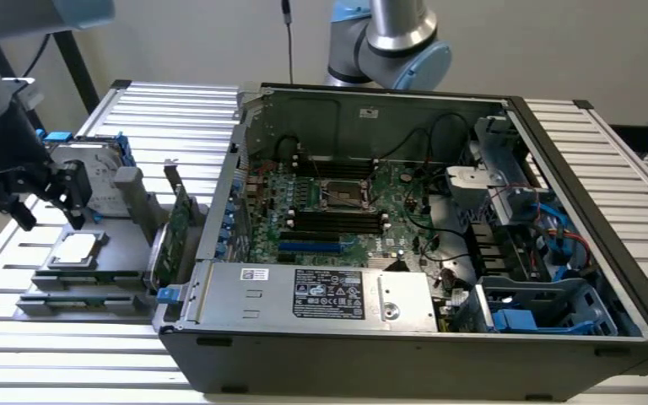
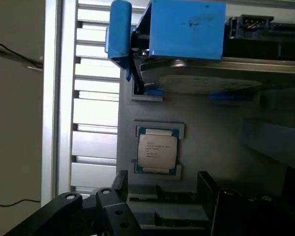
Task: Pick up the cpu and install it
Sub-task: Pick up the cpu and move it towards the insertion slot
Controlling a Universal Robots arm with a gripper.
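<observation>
**Silver chip bare in its holder, open claw hanging over it**

Grey plastic is the first thing in the way. The grey holder (image 1: 121, 253) sits on the slatted table (image 1: 31, 354) at the exterior view's left, and the cpu (image 1: 74, 249) lies flat in a shallow square pocket of it, with nothing touching it. The pocket's raised rim hugs the chip's sides. If the claw came down off-centre, I judge a finger could land on that rim or on the chip's top, or tip the chip out of level.

The gripper (image 1: 51, 219) hangs above the chip with its fingers spread and nothing between them. In the wrist view the cpu (image 2: 157, 152) lies roughly between the two dark fingers.

Just beyond it, the hard drive (image 1: 90, 164) with its blue bracket (image 2: 187, 29) stands close to the far finger, so there is little room that way. To the right, a green circuit card (image 1: 170, 232) stands upright between the holder and the computer case (image 1: 414, 363), and a low sideways move could clip either.

Room is open upward and to the left, over bare slats. Farther right, inside the case, the motherboard socket (image 1: 347, 196) lies among cables and upright parts. A chip carried tilted could bind on its frame.
</observation>
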